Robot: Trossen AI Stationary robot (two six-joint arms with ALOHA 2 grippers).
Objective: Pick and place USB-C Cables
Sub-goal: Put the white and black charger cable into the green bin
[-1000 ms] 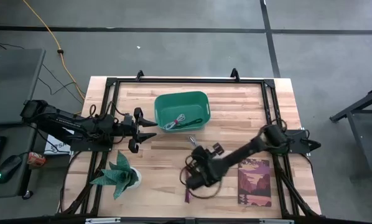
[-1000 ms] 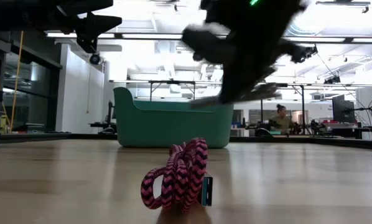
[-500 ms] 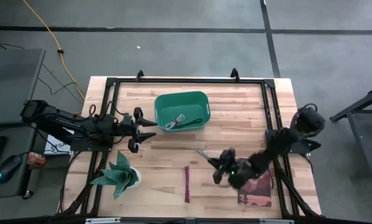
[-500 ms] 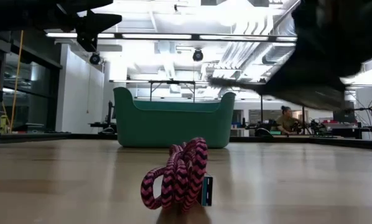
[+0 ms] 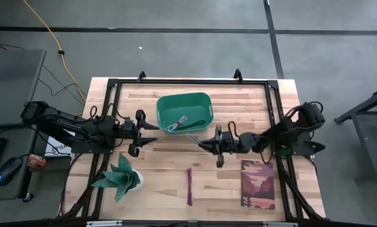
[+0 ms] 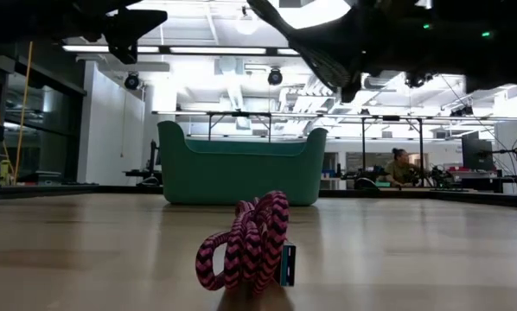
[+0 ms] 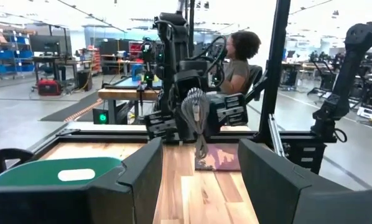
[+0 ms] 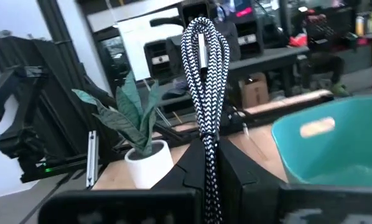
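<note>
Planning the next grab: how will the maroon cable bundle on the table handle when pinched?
The maroon cable bundle is probably soft and floppy, being loosely coiled braided cord. It is likely light, like the grey bundle that the right claw carries. Its loops may spread.

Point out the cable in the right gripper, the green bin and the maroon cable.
grey cable (image 8: 205,81): right wrist view, mid-loop above the fingers.
green bin (image 5: 165,107): high view, left rim.
maroon cable (image 6: 250,242): low view, middle of the coil.
</note>
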